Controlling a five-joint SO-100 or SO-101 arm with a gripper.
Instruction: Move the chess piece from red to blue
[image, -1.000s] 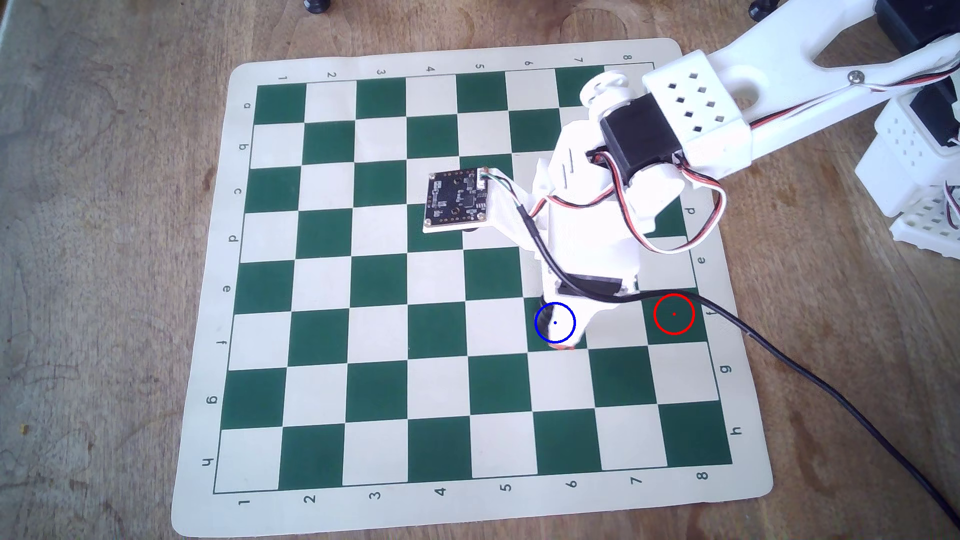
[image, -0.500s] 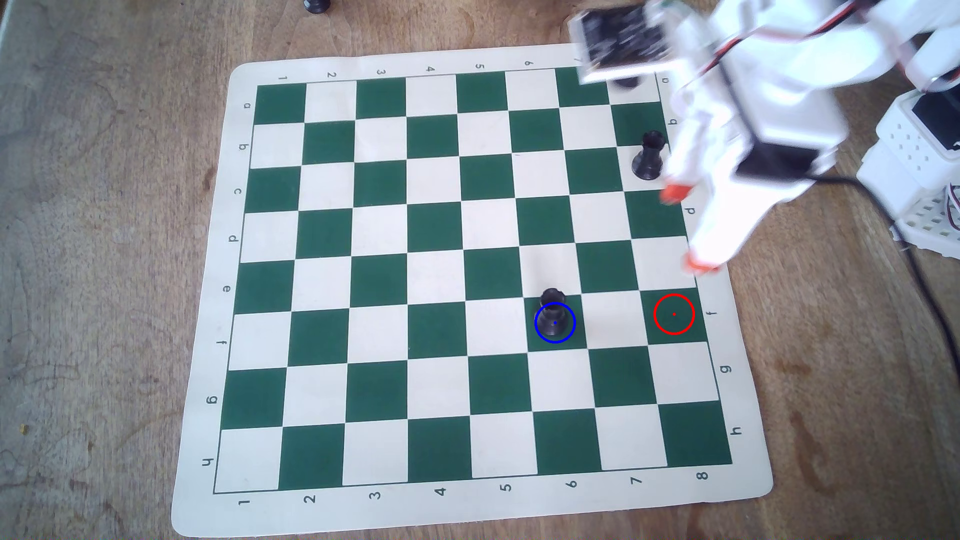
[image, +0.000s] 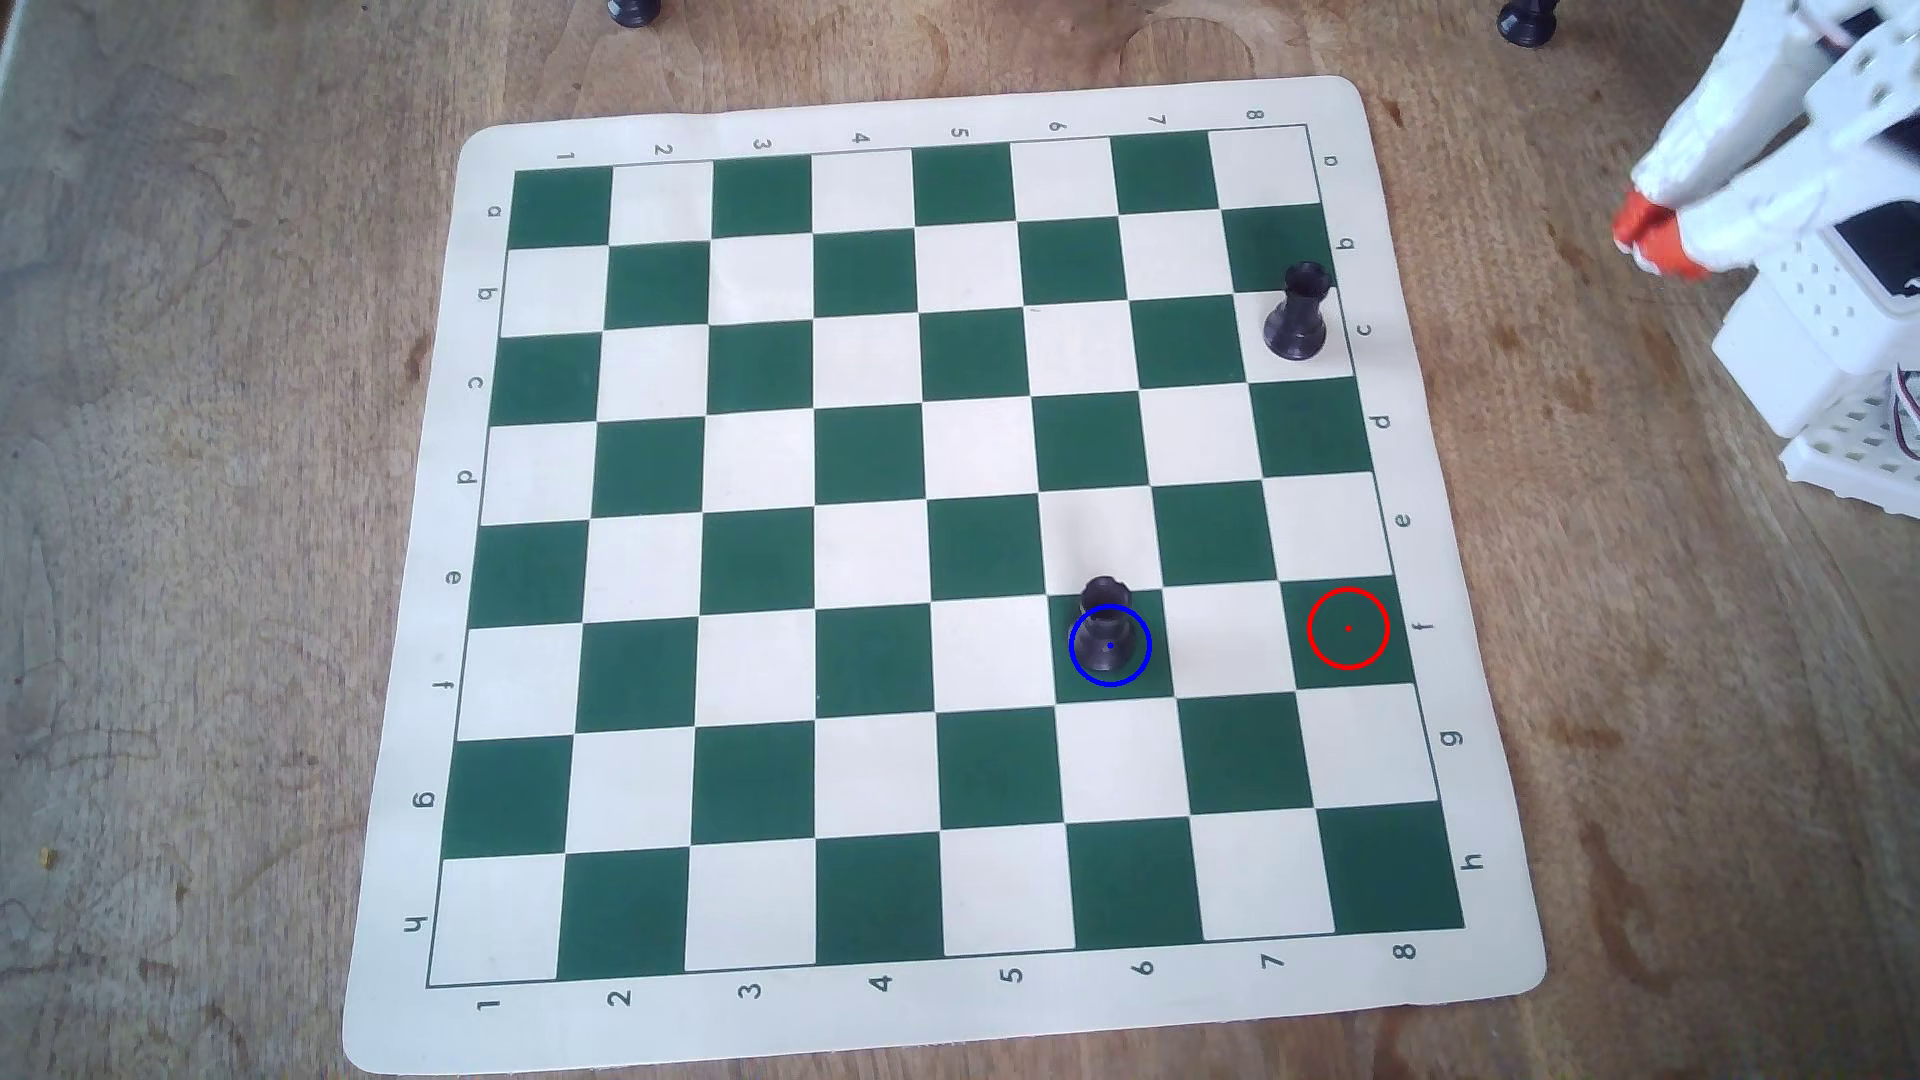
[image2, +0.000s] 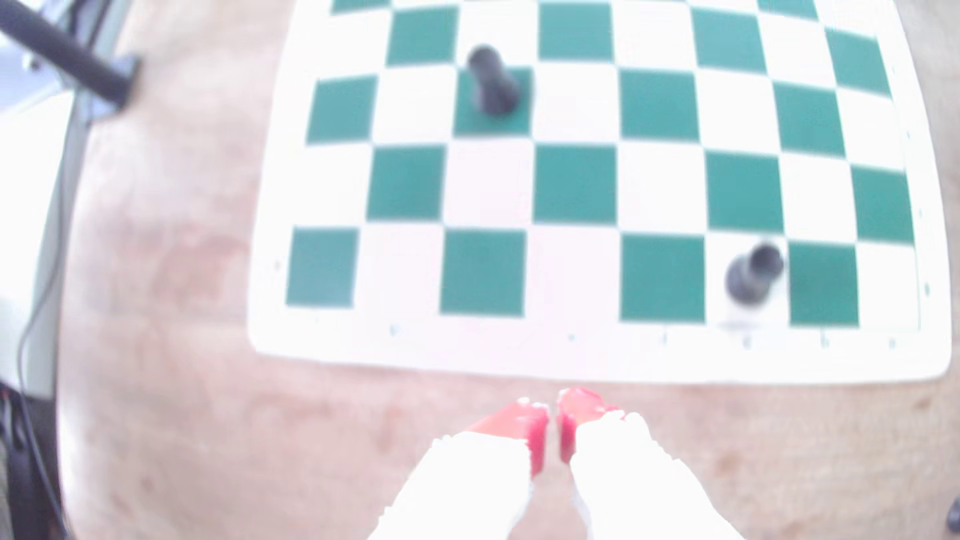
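Observation:
The chess piece (image: 1105, 626), a small black rook, stands upright on a green square with its base inside the blue circle (image: 1110, 684). The red circle (image: 1348, 627) lies two squares to its right in the overhead view and holds nothing. My gripper (image: 1652, 237) hangs over the bare wood off the board's upper right corner, far from both circles. Its orange fingertips are pressed together with nothing between them. The wrist view is blurred; it shows the shut gripper (image2: 553, 415) just outside the board's edge and the chess piece (image2: 491, 80) far ahead.
A second black rook (image: 1297, 312) (image2: 753, 275) stands on a cream square by the board's right edge. The green and cream chess mat (image: 831, 519) lies on a wooden table. Two dark pieces (image: 634, 10) (image: 1527, 21) sit off the mat at the top. The white arm base (image: 1829, 343) stands at right.
A second ago the gripper was down over the blue circle. It has let go of the rook, left it standing there, and swung up and right off the board, closing its fingers.

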